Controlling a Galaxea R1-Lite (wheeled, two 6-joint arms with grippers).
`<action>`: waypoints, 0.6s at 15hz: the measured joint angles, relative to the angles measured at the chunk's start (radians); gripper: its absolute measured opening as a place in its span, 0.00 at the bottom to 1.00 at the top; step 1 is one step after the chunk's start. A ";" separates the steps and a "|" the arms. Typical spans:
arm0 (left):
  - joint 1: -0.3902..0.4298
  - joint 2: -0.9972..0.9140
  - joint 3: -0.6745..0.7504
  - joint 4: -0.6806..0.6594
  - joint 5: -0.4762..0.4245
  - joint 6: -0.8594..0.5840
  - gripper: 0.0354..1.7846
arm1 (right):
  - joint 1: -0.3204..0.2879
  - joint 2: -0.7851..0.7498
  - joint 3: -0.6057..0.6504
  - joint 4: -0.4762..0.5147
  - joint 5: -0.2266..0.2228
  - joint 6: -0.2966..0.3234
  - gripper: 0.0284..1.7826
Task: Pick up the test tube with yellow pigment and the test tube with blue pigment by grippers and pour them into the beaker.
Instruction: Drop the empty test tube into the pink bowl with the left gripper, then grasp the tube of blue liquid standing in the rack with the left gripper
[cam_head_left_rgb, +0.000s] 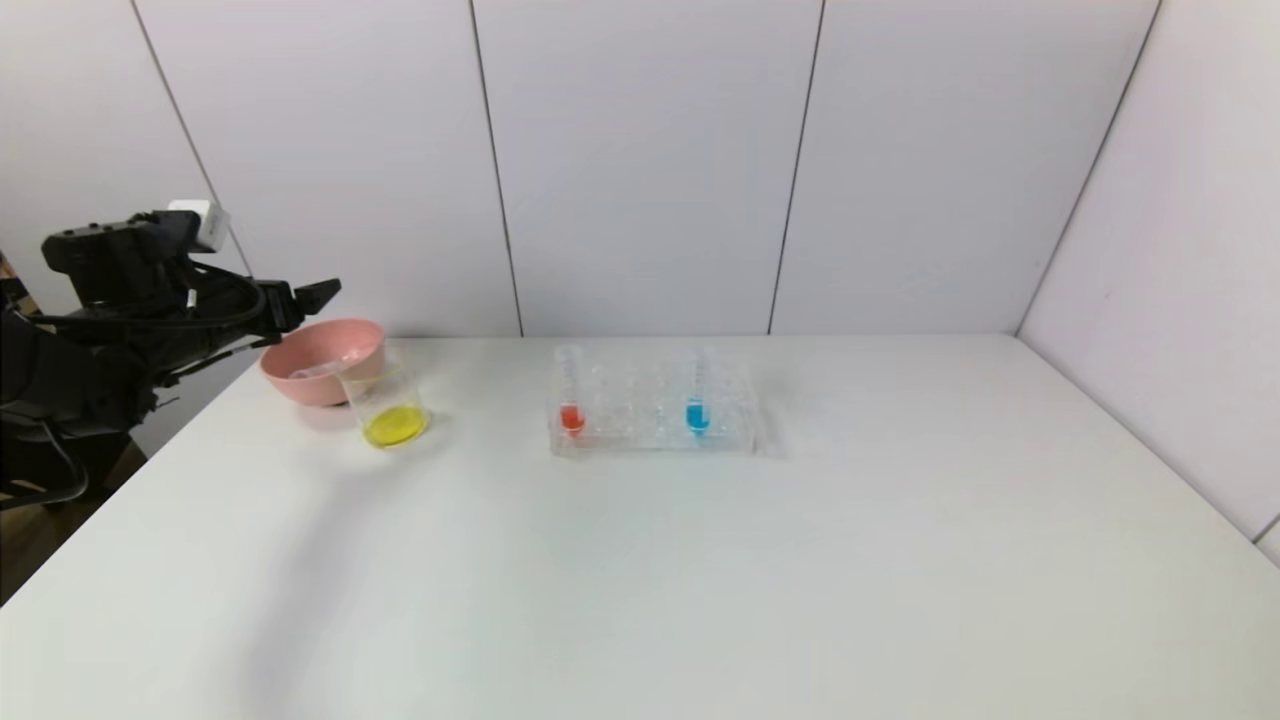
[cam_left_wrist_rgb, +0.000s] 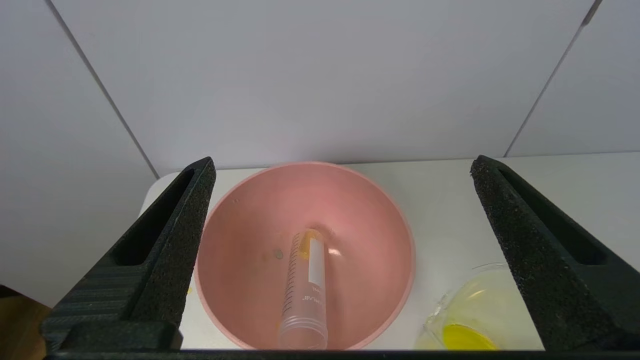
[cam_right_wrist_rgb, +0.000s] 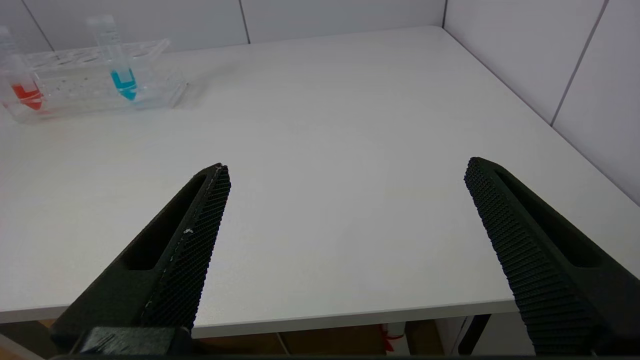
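Left hand (cam_left_wrist_rgb: 340, 170) hangs above the pink bowl (cam_head_left_rgb: 322, 362) at about ten o'clock on the white surface (cam_head_left_rgb: 640, 560), its jaws spread wide and gripping nothing. Lying slanted inside the bowl is the test tube with yellow pigment (cam_left_wrist_rgb: 305, 292), nearly drained, only a yellow tint at its rounded bottom, which points to the bowl's middle. Just beside the bowl, at its four o'clock, stands the beaker (cam_head_left_rgb: 390, 405) with a pool of yellow liquid on its floor. Near twelve o'clock the clear tube rack (cam_head_left_rgb: 652, 410) holds two upright tubes: one with red-orange liquid (cam_head_left_rgb: 570, 392) at its nine o'clock end and the test tube with blue pigment (cam_head_left_rgb: 698, 395) toward three o'clock. Right hand (cam_right_wrist_rgb: 345, 170) hovers over bare surface well apart from the rack, jaws wide apart, holding nothing
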 joint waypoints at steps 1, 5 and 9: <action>0.000 -0.051 0.005 0.039 0.000 -0.001 1.00 | 0.000 0.000 0.000 0.000 0.000 0.000 0.96; 0.010 -0.324 0.010 0.307 0.024 0.001 1.00 | 0.000 0.000 0.000 0.000 0.000 0.000 0.96; 0.023 -0.617 0.022 0.674 0.033 -0.050 1.00 | 0.000 0.000 0.000 0.000 0.000 0.000 0.96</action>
